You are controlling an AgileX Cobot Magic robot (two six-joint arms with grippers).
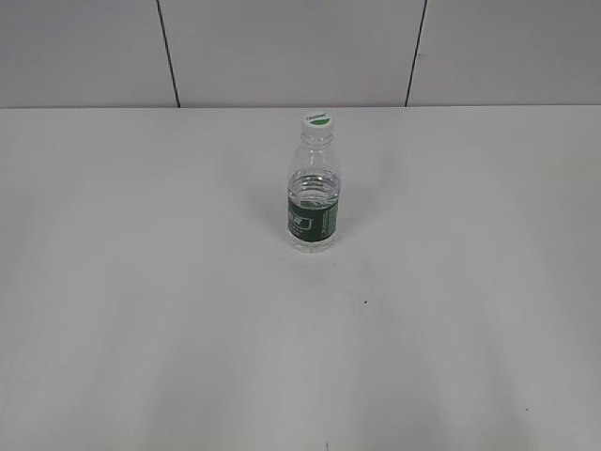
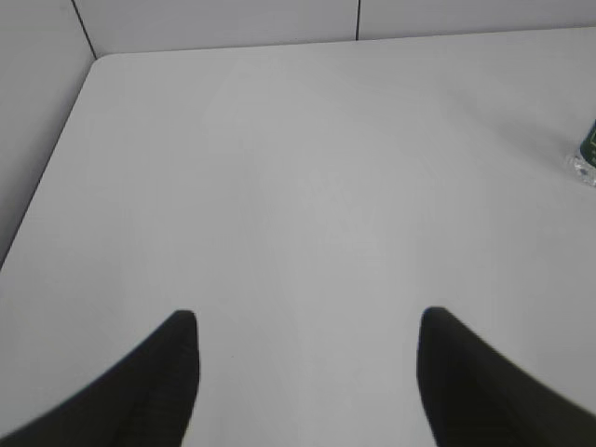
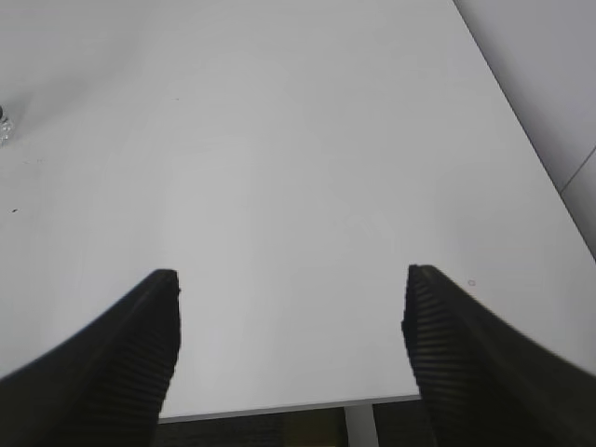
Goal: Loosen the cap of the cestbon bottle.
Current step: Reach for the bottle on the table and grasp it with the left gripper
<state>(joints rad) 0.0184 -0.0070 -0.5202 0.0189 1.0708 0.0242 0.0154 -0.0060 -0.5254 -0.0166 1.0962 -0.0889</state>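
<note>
1 cestbon bottle (image 1: pixel 315 193), 1 cap (image 1: pixel 317 121)

you see a big white table (image 1: pixel 141 310) that fills most of the view. behind its far edge stands a pale grey wall (image 1: pixel 282 47) with thin dark lines running up it. a tiny dark speck (image 1: pixel 365 302) sits on the table near the middle.

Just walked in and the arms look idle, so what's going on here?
Nothing is being handled yet. The cestbon bottle stands upright on the white table, partly filled, with the cap on. The left claw and the right claw are both open, empty, and hang over bare table off to each side. Each wrist view catches only a sliver of the bottle at its edge.
</note>
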